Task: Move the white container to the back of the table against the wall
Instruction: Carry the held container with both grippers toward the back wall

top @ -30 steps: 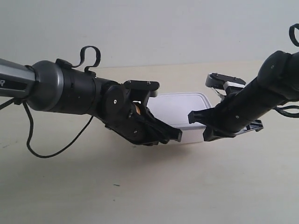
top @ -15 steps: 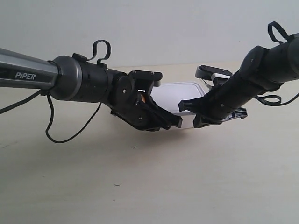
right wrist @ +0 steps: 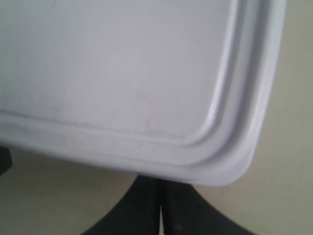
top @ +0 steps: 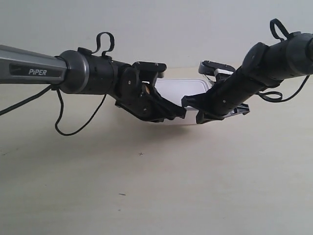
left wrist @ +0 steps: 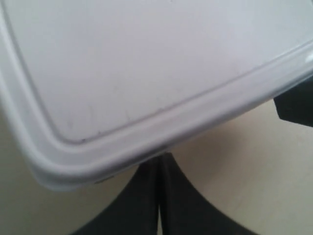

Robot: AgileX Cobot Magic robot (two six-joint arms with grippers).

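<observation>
The arm at the exterior view's left (top: 39, 73) bears "PiPER". The left hand (left wrist: 159, 169) is closed, its fingers pressed together at one near corner of the white container (top: 182, 92). The container is lidded with a ridged rim, its contents hidden. It lies far back on the desk (top: 146, 186), near the wall (top: 156, 29). The right hand (right wrist: 160, 188) is likewise closed, at the other near corner.

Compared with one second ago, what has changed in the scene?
The white container has slid across the table toward the wall. The left gripper and the right gripper have advanced behind it and stay shut at its near corners; nothing was gripped or released.
</observation>
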